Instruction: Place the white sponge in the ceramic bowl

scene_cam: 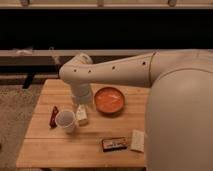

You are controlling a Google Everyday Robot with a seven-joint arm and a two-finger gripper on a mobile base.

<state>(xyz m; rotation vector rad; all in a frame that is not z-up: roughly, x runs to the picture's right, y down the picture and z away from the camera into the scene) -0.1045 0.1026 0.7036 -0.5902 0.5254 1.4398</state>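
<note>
The white sponge [137,140] lies flat near the table's front right edge, beside the arm's large white body. The ceramic bowl [109,100], orange with a darker rim, sits at the middle back of the table and looks empty. My arm reaches in from the right, bends at an elbow and points down left of the bowl. The gripper [80,106] hangs at its lower end, just above an upright white bottle-like item [81,116]. It is far from the sponge and about a bowl's width left of the bowl.
A white round cup [65,121] stands left of the bottle-like item, with a red packet [53,116] beside it. A dark rectangular packet [114,144] lies left of the sponge. The wooden table [50,145] ends at the front and left; a dark rail runs behind.
</note>
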